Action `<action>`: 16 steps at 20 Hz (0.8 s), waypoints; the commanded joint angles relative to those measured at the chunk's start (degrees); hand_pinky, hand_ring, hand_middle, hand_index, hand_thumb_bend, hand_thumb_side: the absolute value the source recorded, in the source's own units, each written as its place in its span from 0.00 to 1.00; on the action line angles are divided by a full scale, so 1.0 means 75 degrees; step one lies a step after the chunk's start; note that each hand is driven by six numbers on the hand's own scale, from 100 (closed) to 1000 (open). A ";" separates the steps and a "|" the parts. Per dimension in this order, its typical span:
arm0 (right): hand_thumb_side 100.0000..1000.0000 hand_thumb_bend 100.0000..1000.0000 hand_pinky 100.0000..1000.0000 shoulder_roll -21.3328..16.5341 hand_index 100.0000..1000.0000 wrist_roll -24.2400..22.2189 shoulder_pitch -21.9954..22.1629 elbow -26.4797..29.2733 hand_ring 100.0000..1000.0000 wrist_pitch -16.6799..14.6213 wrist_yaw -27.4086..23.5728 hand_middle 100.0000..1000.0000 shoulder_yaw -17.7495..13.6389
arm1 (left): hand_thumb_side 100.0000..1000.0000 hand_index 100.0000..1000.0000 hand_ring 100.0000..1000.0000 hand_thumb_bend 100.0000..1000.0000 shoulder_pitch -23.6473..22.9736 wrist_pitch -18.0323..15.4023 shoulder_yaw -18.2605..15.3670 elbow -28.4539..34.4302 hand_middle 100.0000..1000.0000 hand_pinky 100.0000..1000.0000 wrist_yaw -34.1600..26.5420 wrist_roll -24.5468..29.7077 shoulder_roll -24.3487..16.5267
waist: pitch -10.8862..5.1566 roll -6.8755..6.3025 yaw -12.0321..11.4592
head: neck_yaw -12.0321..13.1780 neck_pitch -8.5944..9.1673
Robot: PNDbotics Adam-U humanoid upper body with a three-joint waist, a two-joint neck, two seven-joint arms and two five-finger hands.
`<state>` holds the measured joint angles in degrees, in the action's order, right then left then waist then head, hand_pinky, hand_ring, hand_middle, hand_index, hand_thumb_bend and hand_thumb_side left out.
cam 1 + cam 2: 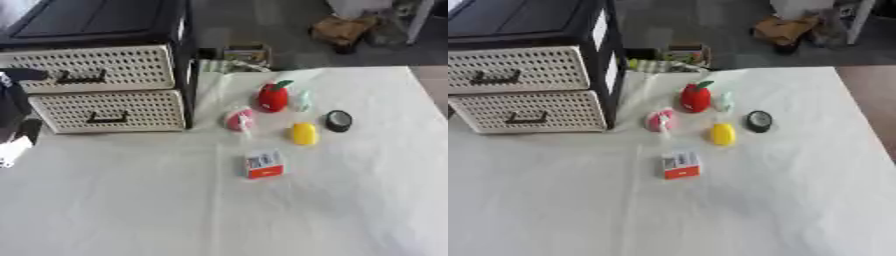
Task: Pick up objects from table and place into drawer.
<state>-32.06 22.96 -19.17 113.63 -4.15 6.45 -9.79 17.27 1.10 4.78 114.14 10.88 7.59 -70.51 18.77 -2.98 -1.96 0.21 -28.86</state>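
**A:** Drawers first, because that's where we see the trouble: both drawers of the drawer unit at the far left of the worktop look closed, upper drawer and lower drawer alike, dark handles flush on the fronts.

**B:** So nothing can go in yet. And the objects?

**A:** All six sit untouched in a loose cluster to the right of the unit. We've got a red apple-shaped toy with a pale little thing just beside it, a pink round item nearest the lower drawer, a yellow piece, a dark round disc, and a small red-and-white box lying nearest us.

**B:** Hands?

**A:** We only catch a dark shape at the left edge, the left hand we think, close to the upper drawer's handle. Whether its fingers are spread or curled, we cannot tell. The right hand shows in neither view.

**B:** What worries us?

**A:** Three things. Pulling a handle could drag the whole unit along the cloth instead of sliding the drawer out, since nothing braces it. The apple toy and the pale thing stand so close that reaching for one may knock the other over. And the round pieces look likely to roll off toward the worktop's edge if nudged.

**B:** The box looks the safest pick, then.

**A:** We'd judge so: flat, and apart from the others.
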 commanded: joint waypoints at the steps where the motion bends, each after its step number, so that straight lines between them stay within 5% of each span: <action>1: 0.82 0.29 0.68 -0.0181 0.71 -0.0043 -0.0082 0.0129 0.54 0.0014 0.0002 0.50 -0.0003 | 0.34 0.94 0.36 0.01 0.0298 0.0195 0.0171 0.0060 0.45 0.29 -0.0139 0.0388 -0.0498 | -0.0170 0.0014 -0.0009 | -0.0114 0.0099; 6: 0.81 0.29 0.68 -0.0134 0.71 -0.0102 -0.0091 0.0129 0.54 0.0036 -0.0028 0.50 0.0021 | 0.34 0.91 0.28 0.01 0.0950 0.0510 0.0425 0.0060 0.39 0.23 -0.0183 0.0984 -0.0467 | -0.0192 -0.0008 0.0005 | -0.0105 0.0131; 8: 0.81 0.29 0.68 -0.0112 0.71 -0.0117 -0.0093 0.0129 0.54 0.0051 -0.0043 0.50 0.0024 | 0.34 0.91 0.12 0.01 0.1224 0.0659 0.0450 0.0040 0.30 0.10 -0.0120 0.1221 -0.0377 | -0.0198 -0.0014 0.0017 | -0.0061 0.0172; 11: 0.80 0.29 0.68 -0.0080 0.71 -0.0143 -0.0084 0.0129 0.54 0.0074 -0.0064 0.50 0.0030 | 0.34 0.90 0.00 0.01 0.1853 0.0714 0.0320 -0.0103 0.19 0.00 -0.0015 0.2699 -0.0110 | -0.0223 -0.0017 0.0003 | -0.0002 0.0190; 16: 0.80 0.29 0.68 -0.0051 0.71 -0.0190 -0.0065 0.0129 0.54 0.0093 -0.0079 0.50 0.0042 | 0.34 0.90 0.00 0.01 0.2719 0.0569 0.0347 -0.0776 0.05 0.00 0.0196 0.4098 0.0306 | -0.0236 -0.0035 -0.0011 | 0.0045 0.0214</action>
<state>-31.52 21.70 -19.15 113.63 -3.44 6.29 -9.40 36.74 5.62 8.26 109.32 11.80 36.22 -67.44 18.23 -3.36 -1.97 0.37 -28.01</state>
